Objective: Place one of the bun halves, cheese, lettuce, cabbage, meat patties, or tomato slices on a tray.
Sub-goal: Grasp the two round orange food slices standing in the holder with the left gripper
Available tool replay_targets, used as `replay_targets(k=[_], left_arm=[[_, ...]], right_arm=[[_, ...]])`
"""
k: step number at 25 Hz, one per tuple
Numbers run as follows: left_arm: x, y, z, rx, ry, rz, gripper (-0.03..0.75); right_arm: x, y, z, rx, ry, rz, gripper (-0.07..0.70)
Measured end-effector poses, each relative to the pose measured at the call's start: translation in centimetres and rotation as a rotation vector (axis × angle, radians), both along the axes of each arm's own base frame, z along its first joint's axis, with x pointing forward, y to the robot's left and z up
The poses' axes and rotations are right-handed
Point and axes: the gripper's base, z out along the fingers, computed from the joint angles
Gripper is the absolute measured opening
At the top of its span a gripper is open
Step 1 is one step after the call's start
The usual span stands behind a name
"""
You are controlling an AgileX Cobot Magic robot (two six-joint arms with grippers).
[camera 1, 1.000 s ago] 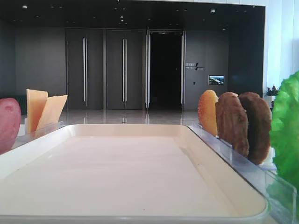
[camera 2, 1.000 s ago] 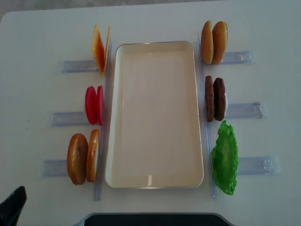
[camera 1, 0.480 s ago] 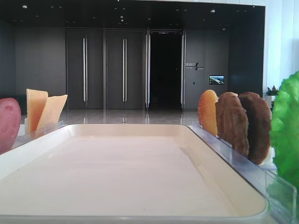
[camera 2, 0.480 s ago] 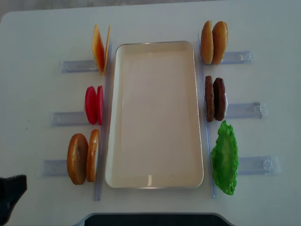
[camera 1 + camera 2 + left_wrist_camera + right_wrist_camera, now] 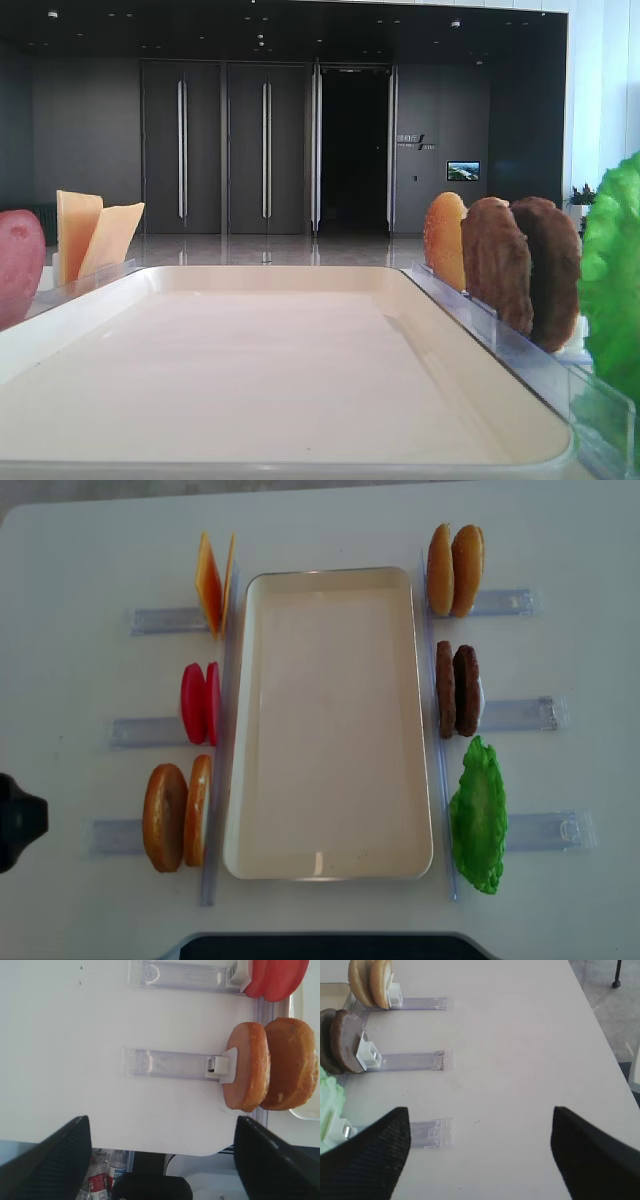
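The cream tray point(image 5: 330, 730) lies bare in the middle of the table. To its left stand cheese point(image 5: 212, 583), tomato slices point(image 5: 198, 703) and two bun halves point(image 5: 175, 816). On its right are two more bun halves point(image 5: 455, 570), the meat patties point(image 5: 456, 690) and the lettuce point(image 5: 478, 815). No cabbage is in view. My left gripper point(image 5: 161, 1127) is open over the table's near edge, short of the bun halves point(image 5: 247, 1072); it shows as a dark shape point(image 5: 17, 820) at the left edge. My right gripper point(image 5: 480, 1115) is open over the table, right of the patties point(image 5: 345, 1042).
Clear plastic holders point(image 5: 165, 620) run outward from each food pair, one point(image 5: 432, 1132) ending between my right gripper's open fingers. The table's near edge, with bottles point(image 5: 117, 1165) below it, lies under the left gripper. A dark base point(image 5: 320, 947) sits at the front.
The left arm has moved from the bottom-left corner of the overhead view up along the left edge, level with the bun halves. Nothing else has moved.
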Motion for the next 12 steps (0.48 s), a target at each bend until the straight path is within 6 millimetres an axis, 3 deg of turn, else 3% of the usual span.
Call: replay_targets(k=[12], left_arm=[[4.9, 0.1, 0.4, -0.016, 0.113, 0.032, 0.692]], right_arm=[[0.0, 0.0, 0.0, 0.000, 0.000, 0.000, 0.577]])
